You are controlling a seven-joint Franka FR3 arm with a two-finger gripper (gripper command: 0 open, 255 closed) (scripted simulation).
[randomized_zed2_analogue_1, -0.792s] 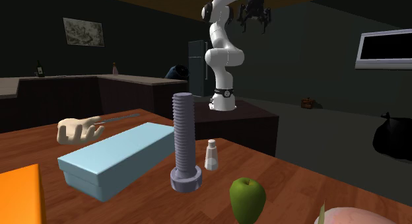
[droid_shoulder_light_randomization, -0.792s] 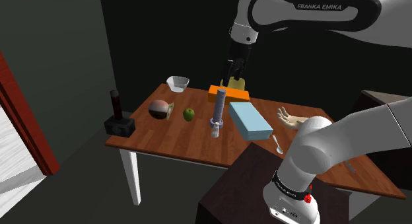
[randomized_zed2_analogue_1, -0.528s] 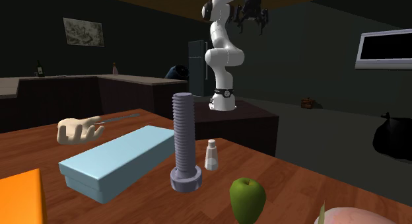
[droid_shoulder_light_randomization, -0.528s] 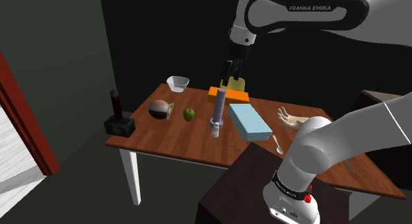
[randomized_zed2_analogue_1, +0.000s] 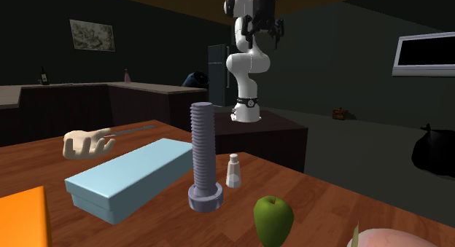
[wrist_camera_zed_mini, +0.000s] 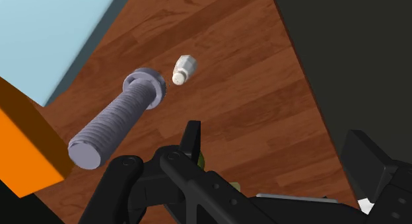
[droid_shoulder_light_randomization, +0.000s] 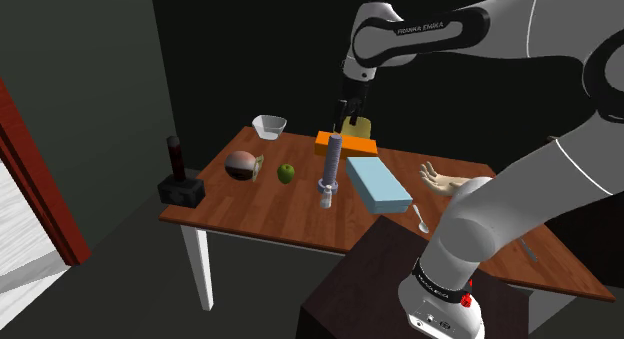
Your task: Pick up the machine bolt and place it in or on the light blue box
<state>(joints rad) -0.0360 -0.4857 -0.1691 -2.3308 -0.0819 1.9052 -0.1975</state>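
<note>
Your machine bolt [droid_shoulder_light_randomization: 331, 167] stands upright on its head on the worktop [droid_shoulder_light_randomization: 270, 212], long axis vertical, threaded shank pointing straight up. It is just beside the light blue box [droid_shoulder_light_randomization: 378, 182], between that box and a green apple [droid_shoulder_light_randomization: 286, 173]. A small white shaker [randomized_zed2_analogue_1: 233, 170] sits near the bolt's head, apart from it. An orange block [droid_shoulder_light_randomization: 345, 142] lies beyond the bolt in the shoulder view. Your tool [wrist_camera_zed_mini: 274, 133] hangs well above with its fingers spread and nothing between them. It seems to sit nearer the bolt than the orange block, though the angle leaves that unsure. In the wrist view the bolt's tip lies outside the gap, off past one finger.
</note>
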